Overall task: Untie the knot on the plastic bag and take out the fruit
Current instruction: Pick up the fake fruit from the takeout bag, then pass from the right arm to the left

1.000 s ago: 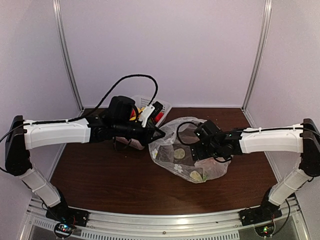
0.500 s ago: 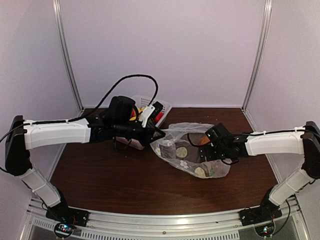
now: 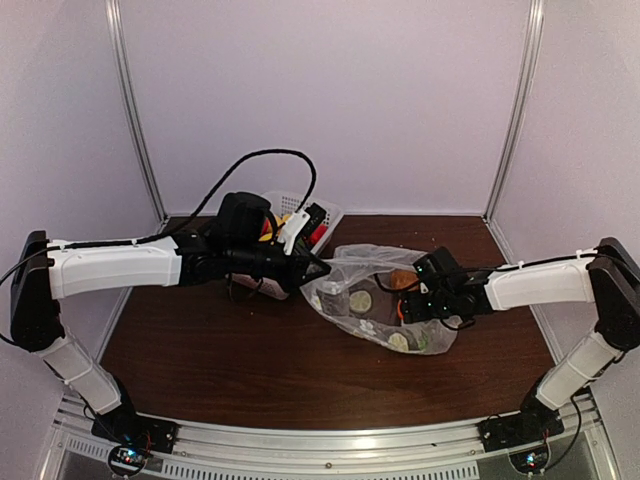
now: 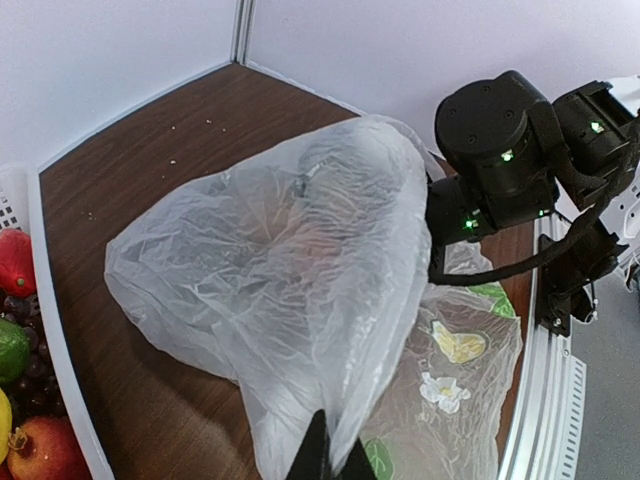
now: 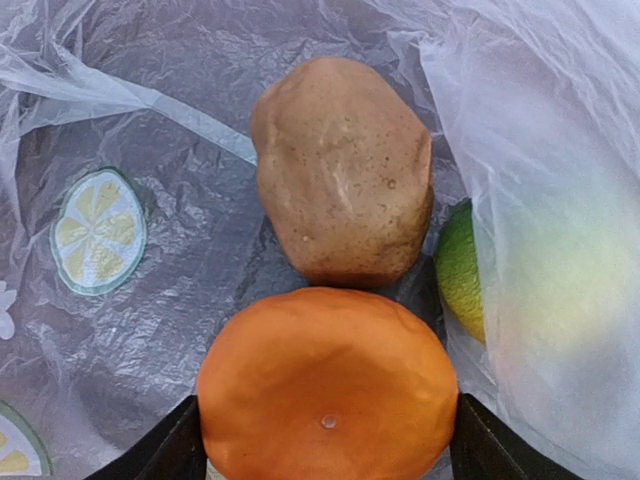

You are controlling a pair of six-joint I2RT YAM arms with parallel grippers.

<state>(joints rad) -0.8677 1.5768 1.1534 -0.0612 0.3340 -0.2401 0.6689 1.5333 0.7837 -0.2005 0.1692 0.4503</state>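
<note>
Top external view gives you the brown table with both arms stretched over it toward the middle. The left arm comes in from the left and the right arm from the right. Between them lies the bag, crumpled on the right half of the table, its lime and flower prints facing up. Behind the left arm, by the back wall, sits the white basket with coloured items in it. Your left claw is at the bag's left end. On the left wrist view the left claw has its tips together, pinching a fold of the bag, and the film hangs down from there to the table. Your right claw is at the bag's right part. On the right wrist view the right claw is clamped on the orange, one finger touching each side. Just beyond it the brown fruit lies on printed film, touching the orange. Right of both, a green fruit is mostly veiled by a layer of film. You cannot make out the knot in any view.
</note>
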